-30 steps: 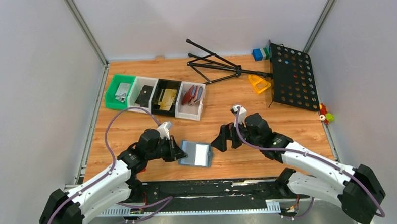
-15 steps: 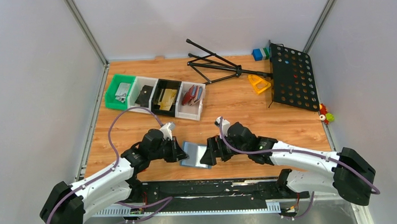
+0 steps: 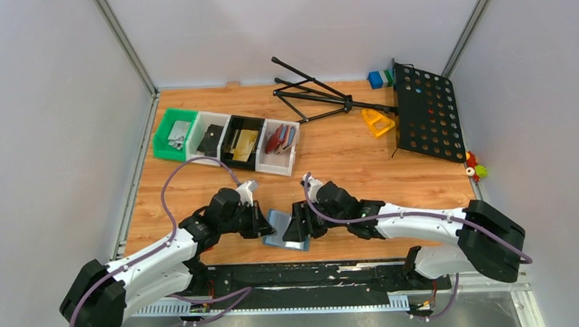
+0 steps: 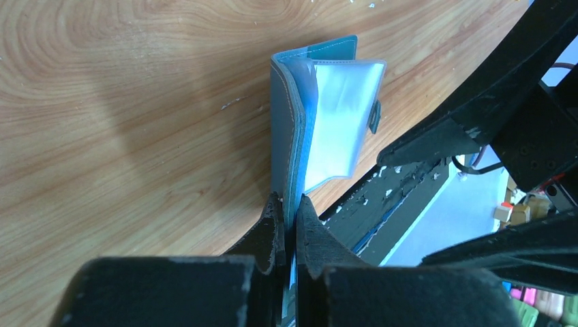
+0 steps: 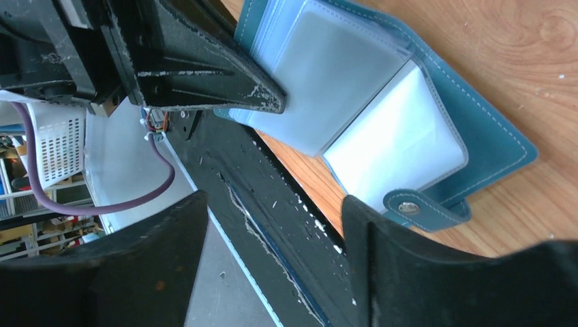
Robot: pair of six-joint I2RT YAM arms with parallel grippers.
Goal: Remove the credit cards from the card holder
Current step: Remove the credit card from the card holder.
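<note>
The wooden surface [image 3: 345, 154] is carrying everything. A black stand [image 3: 424, 113] is lying collapsed at the far right, and a row of four bins [image 3: 278, 168] is sitting at the far left. Both arms are reaching in toward the near middle. There the holder [image 3: 279, 223] is being held open close to the surface's near edge, between the two tools. The left tool [image 4: 290, 204] is clamping the holder's blue cover edge-on — its fingers are pressing together on the leather, and that half is standing raised off the wood. The right tool [image 5: 272, 201] is hanging at the holder's right side with its jaws apart, gripping nothing. The holder's other half is also tilted up off the wood. Clear sleeves [image 5: 341, 82] are fanning out of the holder's inside — whether cards are sitting in them cannot be told. A small snap tab [image 5: 419, 208] is sticking out from the other half's edge.
</note>
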